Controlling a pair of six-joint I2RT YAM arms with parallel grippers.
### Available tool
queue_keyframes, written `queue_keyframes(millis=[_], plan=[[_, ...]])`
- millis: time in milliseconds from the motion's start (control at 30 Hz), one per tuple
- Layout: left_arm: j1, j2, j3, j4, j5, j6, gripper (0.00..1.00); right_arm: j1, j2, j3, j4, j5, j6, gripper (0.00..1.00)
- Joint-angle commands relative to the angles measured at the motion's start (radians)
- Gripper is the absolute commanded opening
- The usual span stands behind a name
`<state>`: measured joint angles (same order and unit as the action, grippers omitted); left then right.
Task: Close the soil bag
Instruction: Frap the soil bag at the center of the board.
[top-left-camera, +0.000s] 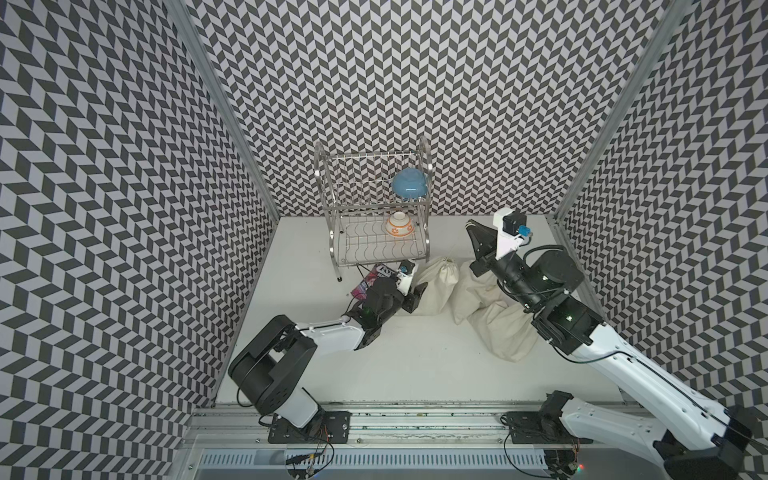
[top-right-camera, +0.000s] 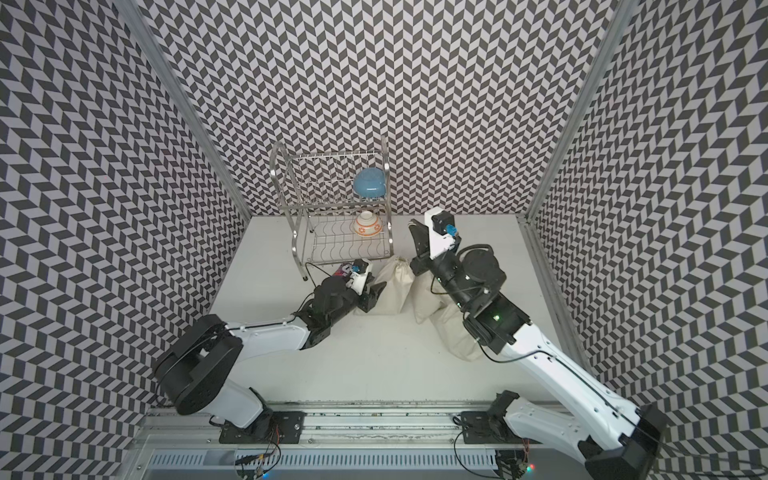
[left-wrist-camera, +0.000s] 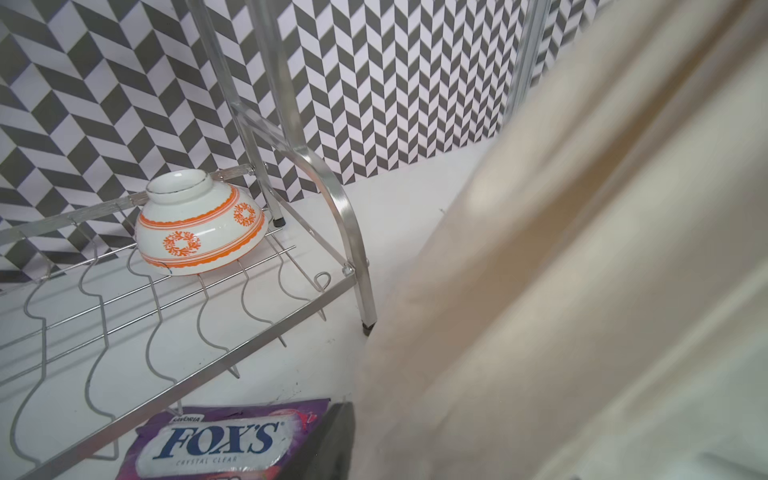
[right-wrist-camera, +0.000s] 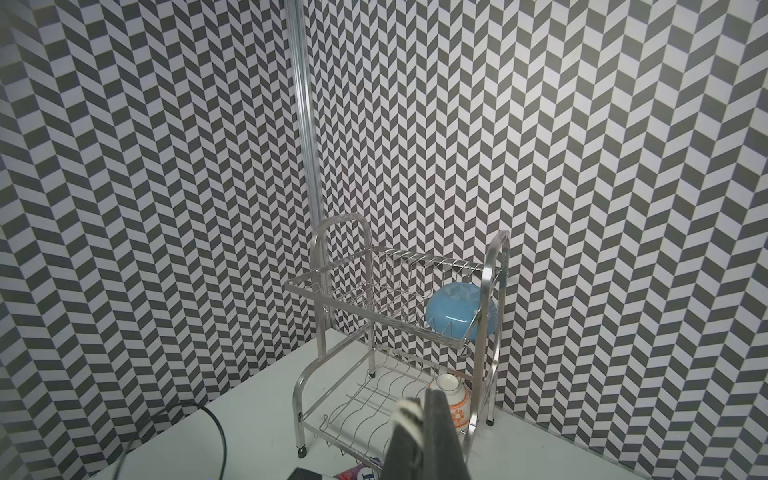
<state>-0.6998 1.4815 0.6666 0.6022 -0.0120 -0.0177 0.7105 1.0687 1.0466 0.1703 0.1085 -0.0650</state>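
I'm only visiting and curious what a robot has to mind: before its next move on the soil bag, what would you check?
1. The bag gathered at its neck: ok, looks cinched.
2. Pulled fully tight: cannot tell.
3. Left end effector open, beside the bag: ok.
4. Right end effector shut, raised off the table, pale drawstring seen in it: ok.
5. Room around the left arm: not ok, candy pack and rack sit close by.
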Motion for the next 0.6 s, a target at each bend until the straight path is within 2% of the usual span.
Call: queue_keyframes(millis=[0,133,267,567], plan=[[-0.004,-0.135,0.061,-0.045,0.061,0.054,0.70,0.001,0.037,0.014,0.069,-0.054,-0.027,0.00],[-0.006,-0.206,0.138,-0.076,0.170,0.059,0.77,0.001,0.075,0.044,0.051,-0.080,-0.037,0.00],[-0.017,-0.178,0.269,-0.135,0.323,0.065,0.77,0.002,0.091,0.067,0.042,-0.106,-0.036,0.00],[-0.035,-0.056,0.479,-0.275,0.349,0.103,0.56,0.001,0.070,0.118,0.010,-0.158,-0.034,0.00]])
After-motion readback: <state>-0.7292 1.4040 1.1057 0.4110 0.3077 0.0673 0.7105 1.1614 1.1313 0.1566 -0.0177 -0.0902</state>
